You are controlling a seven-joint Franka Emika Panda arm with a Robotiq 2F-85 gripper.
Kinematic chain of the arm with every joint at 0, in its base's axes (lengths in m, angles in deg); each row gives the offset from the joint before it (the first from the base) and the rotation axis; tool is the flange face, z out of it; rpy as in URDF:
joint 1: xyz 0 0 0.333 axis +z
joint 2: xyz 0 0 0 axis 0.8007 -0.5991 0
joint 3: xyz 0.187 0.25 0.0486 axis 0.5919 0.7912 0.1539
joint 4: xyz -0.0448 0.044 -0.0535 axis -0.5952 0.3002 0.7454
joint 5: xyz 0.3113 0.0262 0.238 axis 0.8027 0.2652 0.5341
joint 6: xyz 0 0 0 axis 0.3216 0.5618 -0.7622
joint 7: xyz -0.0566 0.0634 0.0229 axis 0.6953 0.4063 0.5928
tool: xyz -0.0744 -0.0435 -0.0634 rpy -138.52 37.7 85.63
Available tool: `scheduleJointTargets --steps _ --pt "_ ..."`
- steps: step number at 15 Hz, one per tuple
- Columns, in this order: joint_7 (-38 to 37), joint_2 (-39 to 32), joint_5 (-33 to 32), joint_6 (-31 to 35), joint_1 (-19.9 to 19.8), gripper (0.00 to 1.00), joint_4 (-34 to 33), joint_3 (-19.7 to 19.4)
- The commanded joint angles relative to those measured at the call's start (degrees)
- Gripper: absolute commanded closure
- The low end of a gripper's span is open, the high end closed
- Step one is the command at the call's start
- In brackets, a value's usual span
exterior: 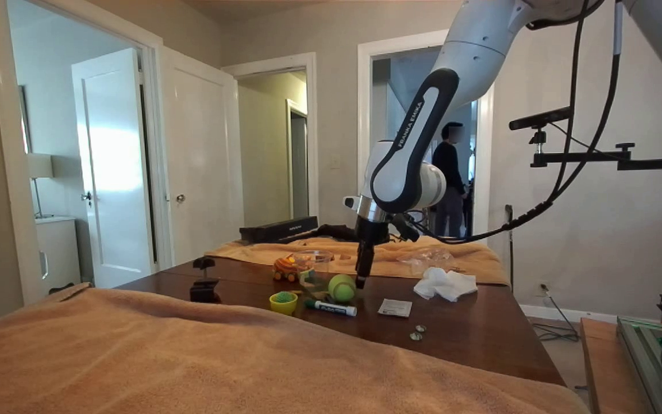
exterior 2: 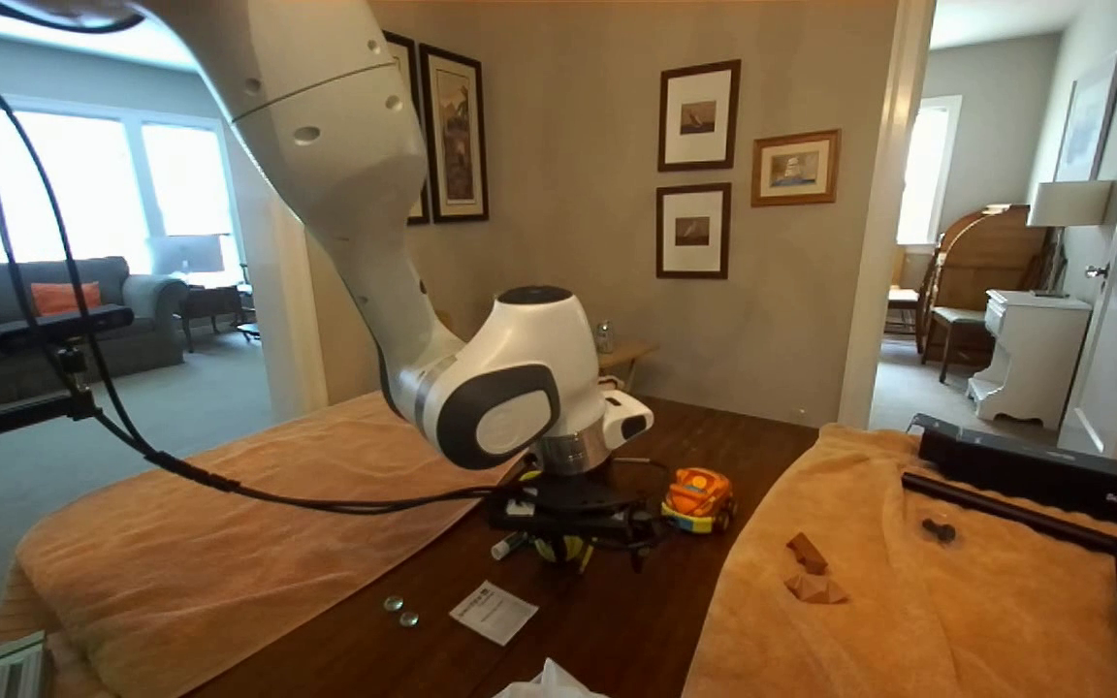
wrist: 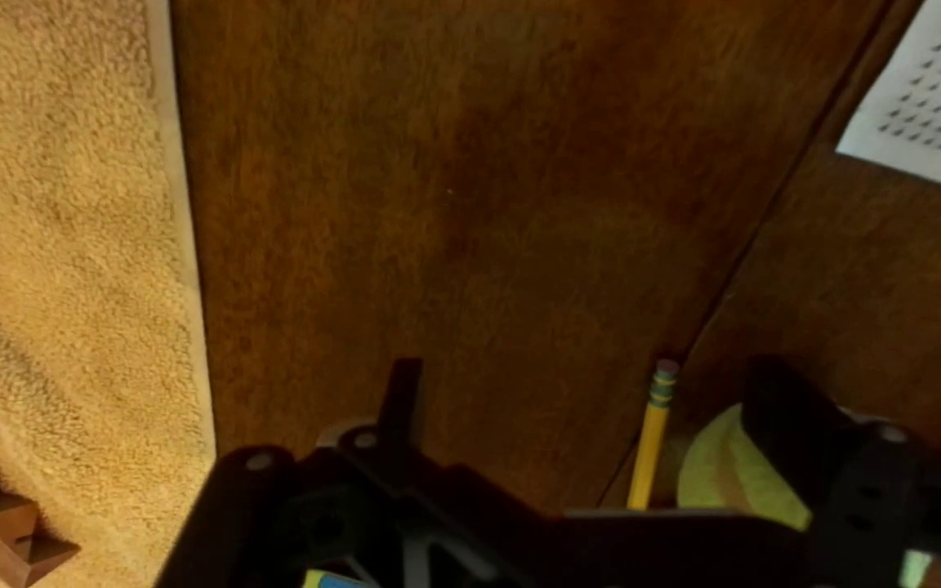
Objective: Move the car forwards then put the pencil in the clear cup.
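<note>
the dark wooden worktop (exterior: 469, 339) stretches beneath the hand (wrist: 585, 364). a broad orange towel (exterior: 193, 356) covers part of it in front of the hand in an exterior view, and a further towel (exterior: 477, 263) lies behind the hand. the white and black arm (exterior: 408, 155) slants down to the hand, whose tips are low over the wood. the hand is released; in the wrist view its fingers (wrist: 793, 425) stand well apart.

right of the hand in an exterior view is a crumpled white tissue (exterior: 446, 283). left of the hand stands the clear cup (exterior: 320, 262), upright. the orange car (exterior 2: 698, 499) is on its wheels near the cup, right of the hand in an exterior view. the tennis ball (exterior: 342, 288) sits just beside the hand; whether a finger touches it, i cannot tell. in front of the hand lie a printed white packet (exterior: 395, 308), to its right, and, to its left, a small yellow cup (exterior: 283, 307) and a green-capped marker (exterior: 334, 309).

the pencil (wrist: 648, 449) lies on the worktop near the hand: in the wrist view its eraser end shows between the fingers, the rest hidden by the hand. two glass beads (exterior: 416, 336) rest in front of the hand, past the packet.
</note>
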Motion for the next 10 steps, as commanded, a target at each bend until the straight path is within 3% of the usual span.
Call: scheduleJointTargets --steps 1,6,8,10 --pt "2.66 -2.78 -0.4 1.49 -3.69 0.0 -2.36 3.64" --pt "4.36 -4.32 -0.33 1.52 -6.59 0.02 -3.72 6.29" --pt "5.04 -4.7 -0.23 1.63 -7.57 0.26 -4.03 7.13" --pt "5.92 -5.07 0.04 1.72 -8.82 0.4 -4.18 8.34"
